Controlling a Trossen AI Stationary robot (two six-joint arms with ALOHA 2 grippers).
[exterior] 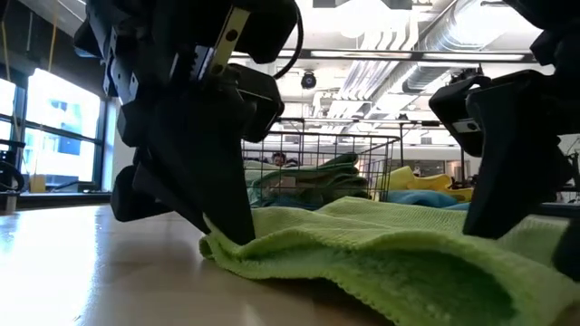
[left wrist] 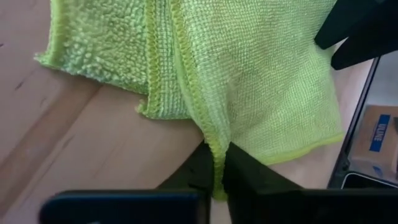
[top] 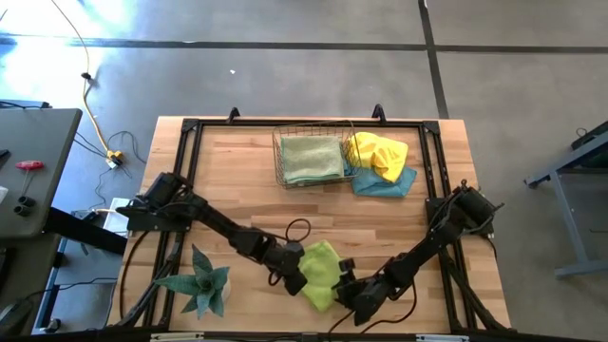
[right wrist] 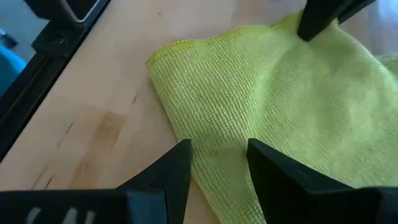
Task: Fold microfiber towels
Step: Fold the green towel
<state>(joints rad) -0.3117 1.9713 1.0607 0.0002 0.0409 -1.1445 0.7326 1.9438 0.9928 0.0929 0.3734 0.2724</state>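
A lime green microfiber towel [top: 321,274] lies crumpled and partly folded on the wooden table near its front edge. My left gripper [left wrist: 217,165] is at the towel's left side, shut on its edge. My right gripper [right wrist: 217,163] stands open at the towel's right side, with a finger on either side of a flat stretch near the towel's border. A pale green towel [top: 312,158] lies in the wire basket [top: 281,163] at the back. Beside the basket, a yellow towel [top: 376,152] rests on a blue one [top: 388,183]. My left gripper pinches the lime towel's hemmed edge [left wrist: 214,142] between its two fingers, which slant down from the table's left. The edge runs along the gap between the fingers. The rest of the towel lies slack on the table. My right gripper: whether its fingertips [right wrist: 180,158] touch the towel, I cannot tell.
A spiky green plant [top: 201,283] stands at the front left, close to my left arm. A loop of black cable [top: 297,229] lies behind the towel. A black frame [top: 185,142] borders the table. Bare wood spans the middle.
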